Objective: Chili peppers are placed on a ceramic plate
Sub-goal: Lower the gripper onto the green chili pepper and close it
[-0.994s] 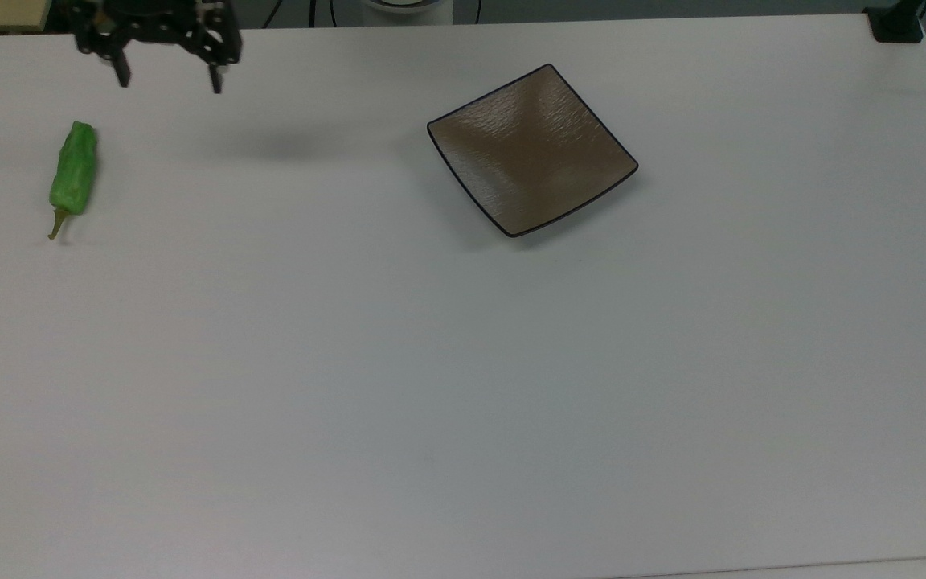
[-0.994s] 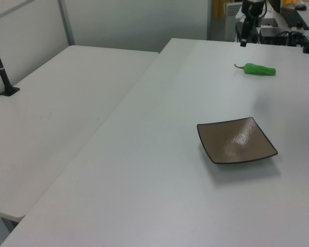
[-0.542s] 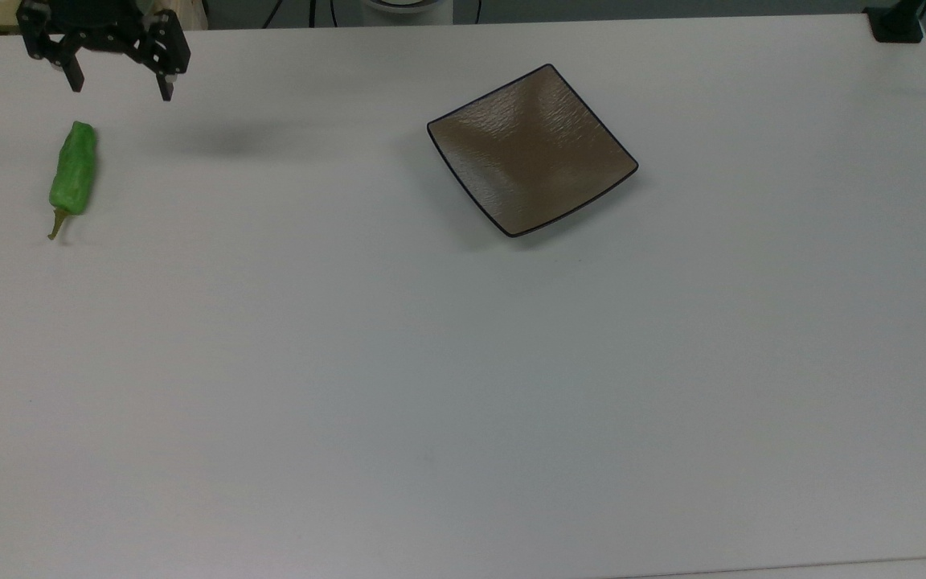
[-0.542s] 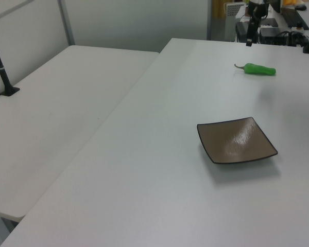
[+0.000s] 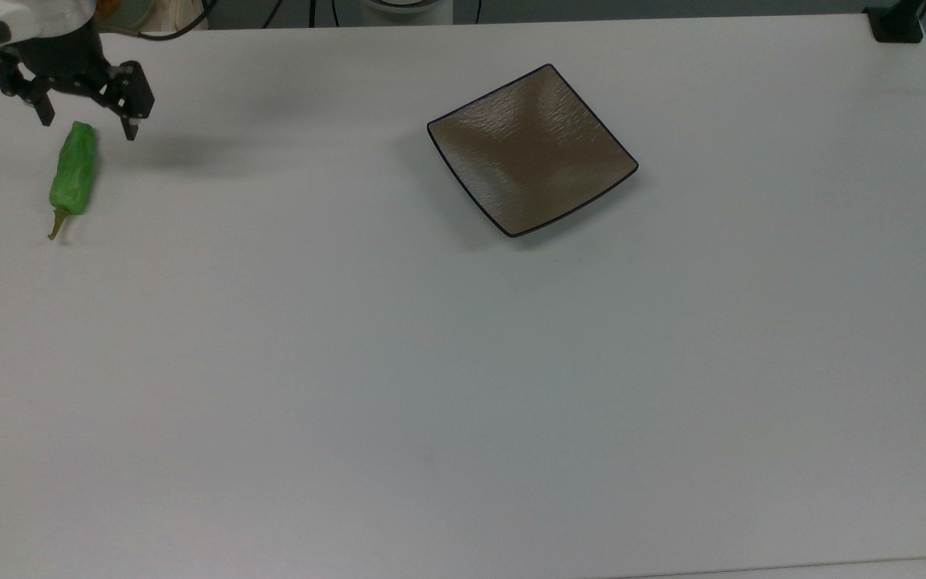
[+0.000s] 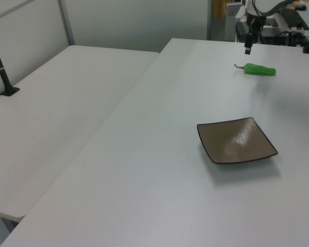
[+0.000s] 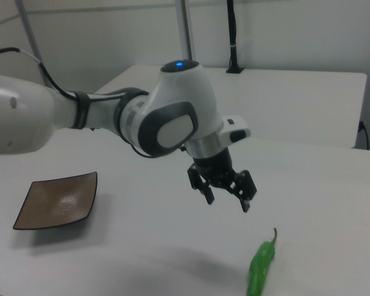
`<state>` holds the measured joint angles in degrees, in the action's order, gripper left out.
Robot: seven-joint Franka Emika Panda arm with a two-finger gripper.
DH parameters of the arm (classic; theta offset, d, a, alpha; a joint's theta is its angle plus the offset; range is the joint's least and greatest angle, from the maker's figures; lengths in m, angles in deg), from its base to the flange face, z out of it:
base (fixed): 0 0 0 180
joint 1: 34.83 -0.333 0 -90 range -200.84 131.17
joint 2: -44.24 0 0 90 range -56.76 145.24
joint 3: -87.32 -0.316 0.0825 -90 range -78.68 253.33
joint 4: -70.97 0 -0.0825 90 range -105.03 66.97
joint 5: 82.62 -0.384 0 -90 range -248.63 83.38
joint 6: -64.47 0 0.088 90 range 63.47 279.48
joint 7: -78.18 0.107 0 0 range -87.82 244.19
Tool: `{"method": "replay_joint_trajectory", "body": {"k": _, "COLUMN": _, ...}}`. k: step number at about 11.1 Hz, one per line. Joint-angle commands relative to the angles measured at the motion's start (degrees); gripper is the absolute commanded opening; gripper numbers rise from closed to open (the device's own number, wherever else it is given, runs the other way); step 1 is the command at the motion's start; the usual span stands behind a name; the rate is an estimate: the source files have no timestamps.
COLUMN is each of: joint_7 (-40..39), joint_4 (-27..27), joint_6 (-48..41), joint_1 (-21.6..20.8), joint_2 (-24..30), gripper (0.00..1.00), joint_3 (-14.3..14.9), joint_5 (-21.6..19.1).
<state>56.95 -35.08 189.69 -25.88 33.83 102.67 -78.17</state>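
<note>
A green wrinkled chili pepper (image 5: 74,171) lies on the white table at the top view's far left, stem toward the near edge; it also shows as the chili pepper (image 6: 259,69) and the chili pepper (image 7: 259,266). My gripper (image 5: 88,129) hangs open just above the pepper's far end, fingers spread wide and holding nothing; the gripper (image 7: 227,204) is clearly off the table in the right view. The square brown-grey ceramic plate (image 5: 531,149) sits bare toward the top view's middle right, far from the pepper; the plate (image 6: 236,139) and plate (image 7: 59,199) appear in both side views.
A second white table (image 6: 56,108) adjoins on the left view's left, with a black post (image 6: 1,67) on it. A black clamp (image 5: 895,22) sits at the top view's upper right corner. Cables and equipment crowd the far edge behind the arm.
The gripper has moved toward the top view's left and come down, from well right of the pepper's far end to just above it. It stays open. Pepper and plate have not moved.
</note>
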Motion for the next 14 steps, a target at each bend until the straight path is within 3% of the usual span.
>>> {"method": "replay_joint_trajectory", "body": {"k": 1, "joint_7": -1.00, "joint_4": -0.21, "joint_6": 5.11, "joint_1": 2.38, "joint_2": -3.99, "gripper": 1.00, "joint_3": 0.04, "joint_5": 0.64}}
{"method": "replay_joint_trajectory", "body": {"k": 7, "joint_7": -7.51, "joint_4": 0.58, "joint_6": 10.20, "joint_1": 6.16, "joint_2": -10.06, "gripper": 1.00, "joint_3": 0.04, "joint_5": 0.55}}
{"method": "replay_joint_trajectory", "body": {"k": 14, "joint_7": -12.16, "joint_4": 0.58, "joint_6": 14.26, "joint_1": 7.04, "joint_2": -15.25, "gripper": 1.00, "joint_3": 0.04, "joint_5": 0.73}}
